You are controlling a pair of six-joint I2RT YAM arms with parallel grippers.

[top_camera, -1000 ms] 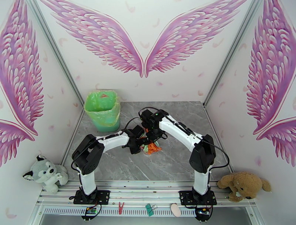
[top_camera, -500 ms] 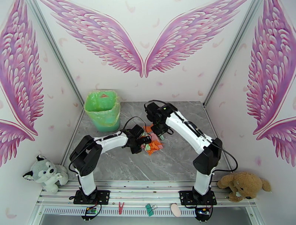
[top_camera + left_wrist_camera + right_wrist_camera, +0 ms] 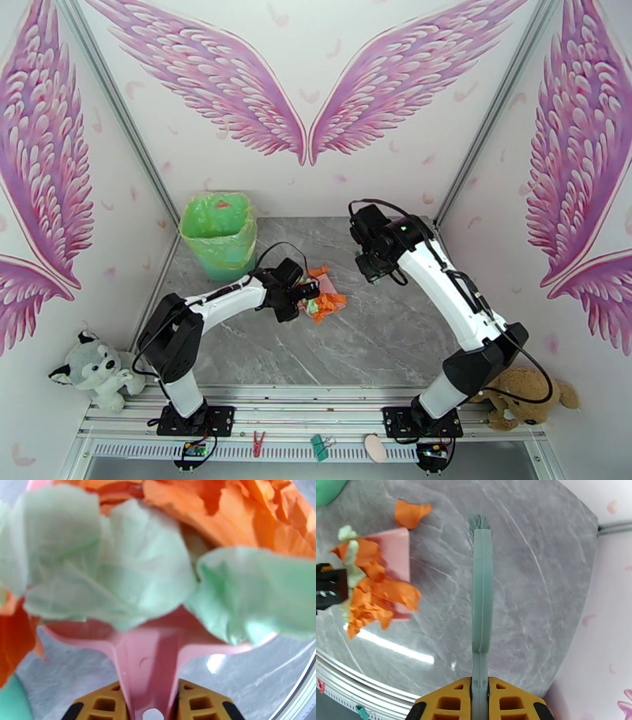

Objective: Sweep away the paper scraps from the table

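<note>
Pink dustpan bearing paper scraps is pinched by left fingers; green hand brush by right fingers.

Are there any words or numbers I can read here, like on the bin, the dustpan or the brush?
None. The green bin, the pink dustpan, the brush and the walls with their wing pictures carry no words, numbers or signs.
</note>
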